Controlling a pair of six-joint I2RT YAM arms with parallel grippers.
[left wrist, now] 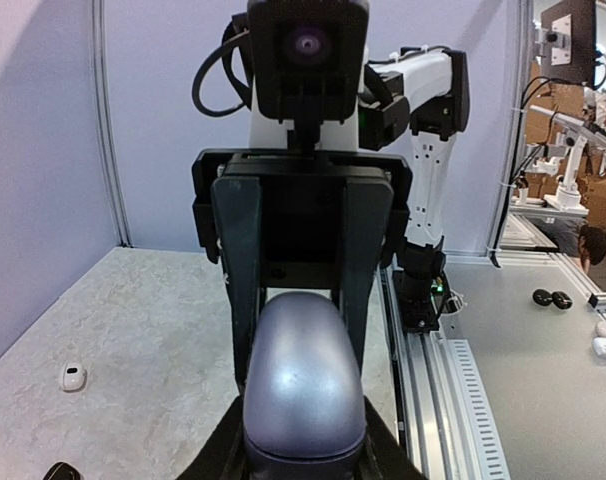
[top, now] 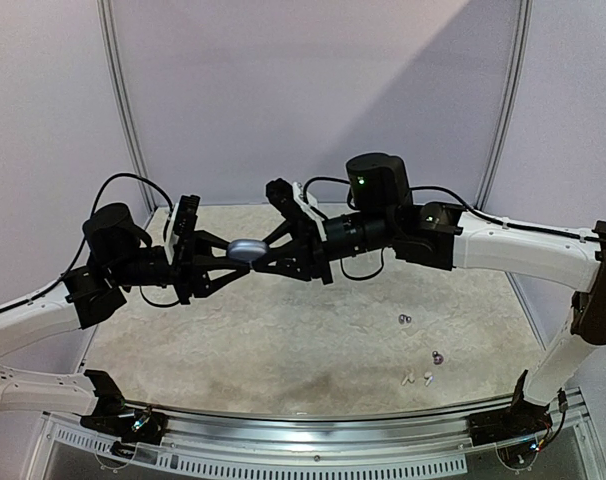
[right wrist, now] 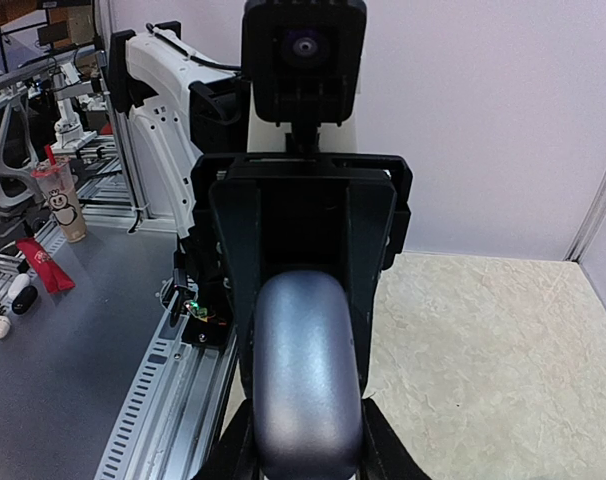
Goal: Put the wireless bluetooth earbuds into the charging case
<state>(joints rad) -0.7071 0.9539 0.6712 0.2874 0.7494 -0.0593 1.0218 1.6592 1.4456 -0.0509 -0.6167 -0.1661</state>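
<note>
Reaching toward each other in mid-air, the left gripper [top: 221, 256] and right gripper [top: 276, 250] meet above the table [top: 283, 330] in the top view, both clamped on the bluish-grey charging case [top: 248, 247], while the earbuds [top: 404, 319] lie as tiny specks on the table's right side, close together in pairs. From the left wrist the case fills the lower middle, the right arm's fingers [left wrist: 238, 290] pressed along its sides, the left's own cut off below. From the right wrist the left arm's fingers [right wrist: 368, 280] hug it likewise; a cup [right wrist: 68, 205] with a drawn face stands on a neighbouring bench, any print unreadable.
</note>
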